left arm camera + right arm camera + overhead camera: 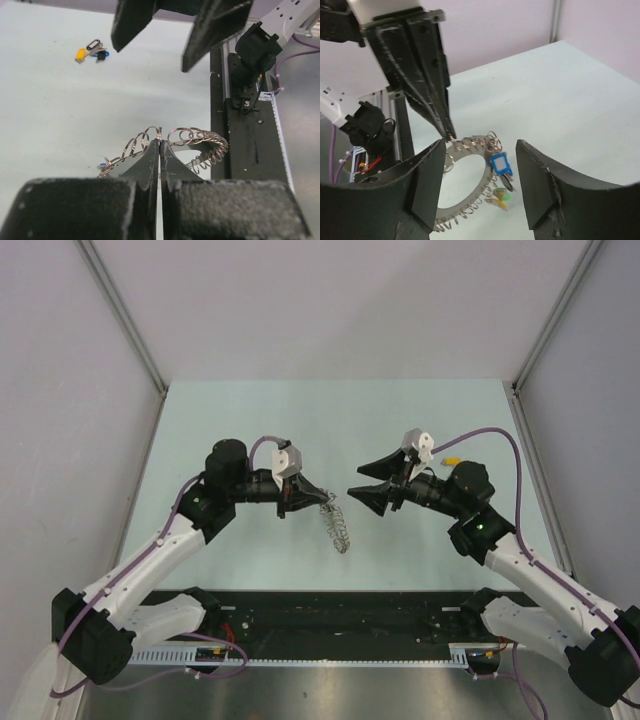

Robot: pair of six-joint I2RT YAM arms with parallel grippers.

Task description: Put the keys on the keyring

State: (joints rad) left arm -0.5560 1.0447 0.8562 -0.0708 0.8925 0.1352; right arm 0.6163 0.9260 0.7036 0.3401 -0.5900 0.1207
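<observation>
2 claws face each other over the table point(60, 110). The left claw point(160, 146) is squeezed tight shut, and its tips pinch 1 spot on the edge of the keyring point(197, 136) to hold it up. The low end of the keyring hangs clear of the table. The right claw point(354, 481) is partly open and holds nothing; it sits just beside the keyring, pointing at it. 2 keys hang on the keyring already, 1 with a blue tag point(500, 164) and 1 with a green tag point(503, 196), near the pinched spot. More keys point(92, 50), with yellow and black tags, lie on the table well apart from the keyring, on the far side of the right claw. I think the job now is to fetch those. The left claw should keep the keyring very steady, since such a thin pinch could slip or let it swing. The right claw should grab a key by its tag, so the little loop is free to slide onto the keyring.
</observation>
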